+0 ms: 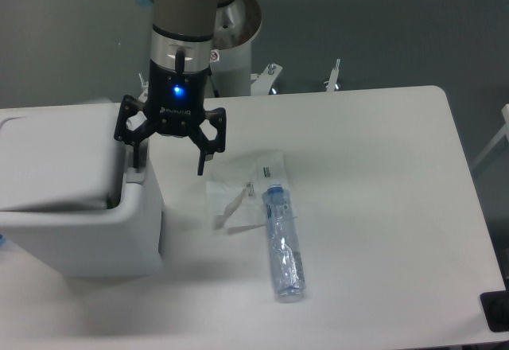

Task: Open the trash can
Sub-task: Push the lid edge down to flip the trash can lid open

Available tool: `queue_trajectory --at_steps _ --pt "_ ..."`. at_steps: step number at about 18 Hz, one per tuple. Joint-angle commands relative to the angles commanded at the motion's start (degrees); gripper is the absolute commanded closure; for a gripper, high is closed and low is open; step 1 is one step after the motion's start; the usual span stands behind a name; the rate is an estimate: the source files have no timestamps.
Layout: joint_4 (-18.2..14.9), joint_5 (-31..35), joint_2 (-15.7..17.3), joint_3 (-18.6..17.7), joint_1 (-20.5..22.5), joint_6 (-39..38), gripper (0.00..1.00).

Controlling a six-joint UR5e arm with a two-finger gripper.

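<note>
The trash can (87, 239) is a large boxy white bin at the left of the table. Its flat lid (56, 163) lies tilted, and a dark gap shows under its right edge. A small grey push tab (135, 178) sits at the bin's right rim. My gripper (171, 159) points down with its fingers spread open and holds nothing. Its left fingertip (140, 159) is just above the push tab, at the lid's right edge. Its right fingertip hangs over the bare table beside the bin.
A clear plastic bottle (283, 246) with a blue cap lies on the table right of the bin. A clear plastic bag (238, 195) with a white item in it lies next to the bottle. The arm's base (238, 44) stands behind the table. A black object (496, 312) is at the bottom right corner.
</note>
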Motion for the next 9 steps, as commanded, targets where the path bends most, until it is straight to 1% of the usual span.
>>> queue_trajectory --at_steps 3,5,6,9 --pt "0.0 -0.09 -0.18 0.35 0.0 -0.17 0.0" --pt "0.0 -0.35 0.26 1.75 0.09 -0.87 0.0" --pt "-0.09 -0.53 0.79 3.06 0.09 -2.1 0.0" --pt "-0.09 0.26 2.46 3.78 0.61 -1.32 0.0"
